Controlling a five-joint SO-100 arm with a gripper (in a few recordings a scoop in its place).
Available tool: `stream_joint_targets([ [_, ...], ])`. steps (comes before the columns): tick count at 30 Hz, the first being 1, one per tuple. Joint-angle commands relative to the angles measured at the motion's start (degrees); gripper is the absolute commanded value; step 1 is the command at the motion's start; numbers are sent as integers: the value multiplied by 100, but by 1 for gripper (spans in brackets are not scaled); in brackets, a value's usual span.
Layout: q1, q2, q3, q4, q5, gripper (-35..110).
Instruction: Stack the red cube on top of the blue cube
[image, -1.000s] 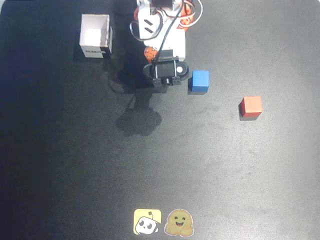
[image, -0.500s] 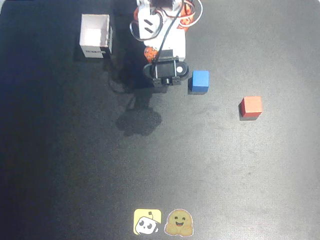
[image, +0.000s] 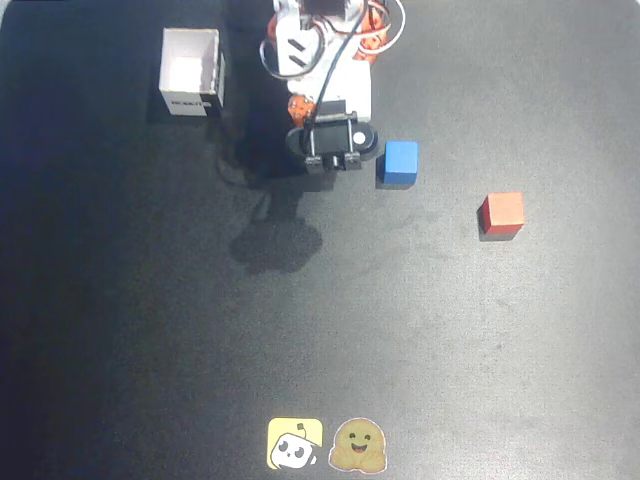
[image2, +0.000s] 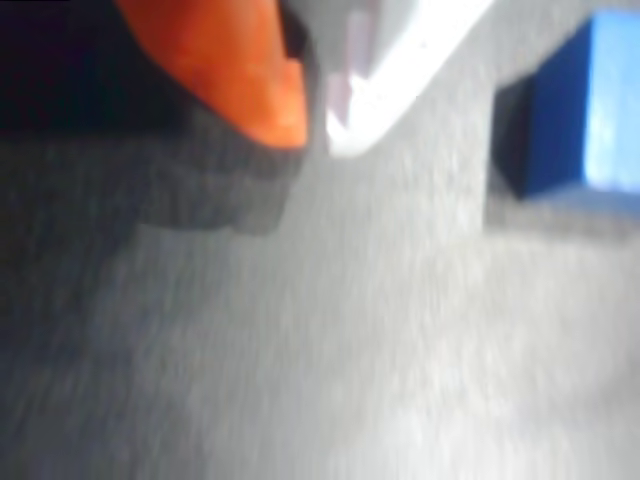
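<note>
table (image: 120, 330): black matte | white box (image: 190, 72) | two stickers (image: 327, 444)

Wrist view, picture blurred. Gripper (image2: 318, 118) enters from the top edge: one orange finger (image2: 235, 65) at left, one white finger (image2: 400, 60) at right, tips close together with only a thin gap between them; nothing held. Fingertips hang above the dark grey table surface (image2: 350, 350), a soft shadow lying below and left of the orange tip. Blue cube (image2: 590, 105) sits at the upper right, cut by the right edge, resting on the table, apart from the white finger, its left face in shade.
</note>
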Motion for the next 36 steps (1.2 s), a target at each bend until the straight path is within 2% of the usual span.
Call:
stream_joint_targets([
  [1,18,35,-26,-290,-53,0],
  [9,26,-299,-141,-905,-53,0],
  [14,26,-2215,-1222,-1415,-202,0],
  [16,35,-3138,-1951,-1371,-264,0],
  [25,26,-4843,-3551,-1239,-264,0],
  [36,-360,-5827,-4843,-870,-185,0],
])
